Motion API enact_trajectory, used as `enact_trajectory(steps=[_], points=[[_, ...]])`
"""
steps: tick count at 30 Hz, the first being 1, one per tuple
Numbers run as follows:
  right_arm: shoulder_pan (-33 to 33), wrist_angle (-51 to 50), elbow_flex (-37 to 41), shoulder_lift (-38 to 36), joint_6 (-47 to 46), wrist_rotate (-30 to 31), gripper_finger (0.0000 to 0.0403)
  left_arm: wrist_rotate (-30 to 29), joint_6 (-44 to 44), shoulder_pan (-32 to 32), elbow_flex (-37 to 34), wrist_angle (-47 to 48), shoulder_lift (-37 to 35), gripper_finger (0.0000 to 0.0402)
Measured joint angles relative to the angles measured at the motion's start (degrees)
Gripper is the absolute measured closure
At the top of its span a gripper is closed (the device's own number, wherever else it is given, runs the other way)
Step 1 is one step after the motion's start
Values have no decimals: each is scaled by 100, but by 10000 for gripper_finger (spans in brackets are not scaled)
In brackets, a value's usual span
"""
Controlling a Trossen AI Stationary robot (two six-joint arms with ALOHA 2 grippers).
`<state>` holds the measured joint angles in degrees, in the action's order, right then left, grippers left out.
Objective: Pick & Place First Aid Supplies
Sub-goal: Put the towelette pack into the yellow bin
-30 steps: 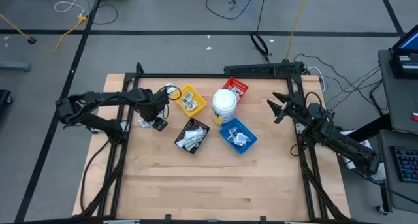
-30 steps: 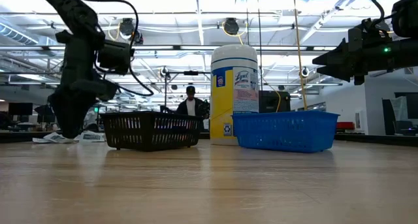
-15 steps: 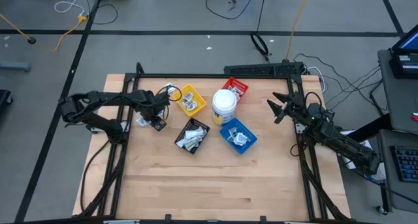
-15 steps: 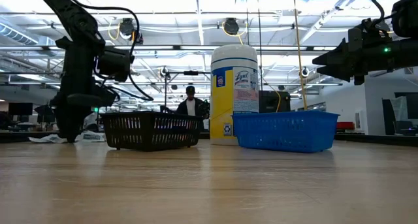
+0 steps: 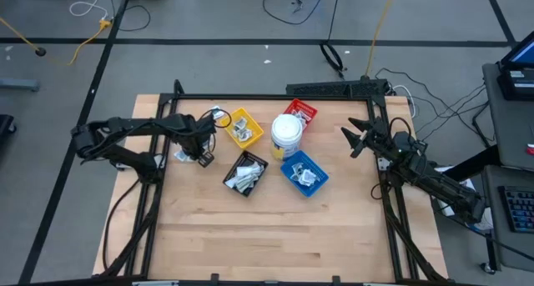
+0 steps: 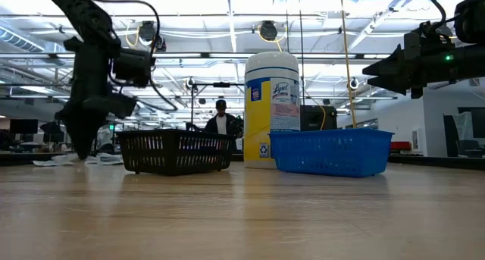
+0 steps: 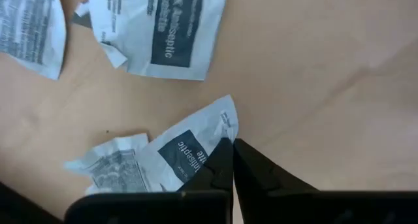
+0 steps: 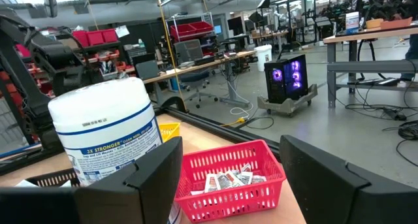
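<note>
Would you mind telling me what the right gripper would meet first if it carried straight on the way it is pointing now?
Probably the red tray, or the white tub beside it: both lie ahead of the open right gripper, though depth is hard to judge.

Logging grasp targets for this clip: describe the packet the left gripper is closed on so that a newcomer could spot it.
Start at the yellow tray; on the bare wood beside it, loose packets lie under the left gripper. The pinched antiseptic packet is the white square nearest the fingers, with a dark label. Unlike its flat neighbours, one corner of it sits between the shut fingertips.
</note>
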<state>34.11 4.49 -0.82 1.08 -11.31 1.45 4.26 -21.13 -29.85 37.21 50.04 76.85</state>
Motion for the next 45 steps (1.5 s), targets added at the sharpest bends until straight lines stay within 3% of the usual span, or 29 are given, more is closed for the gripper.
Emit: enact_trajectory(steps=[17, 27, 45], points=[[0, 0, 2, 2, 0, 0, 149, 223, -24, 26, 1597, 1993, -403, 400], [0, 0, 2, 2, 2, 0, 149, 333, 47, 26, 2612, 2039, 1035, 401], [-2, 0, 1, 2, 0, 0, 149, 478, 351, -57, 6035, 2643, 3347, 401]])
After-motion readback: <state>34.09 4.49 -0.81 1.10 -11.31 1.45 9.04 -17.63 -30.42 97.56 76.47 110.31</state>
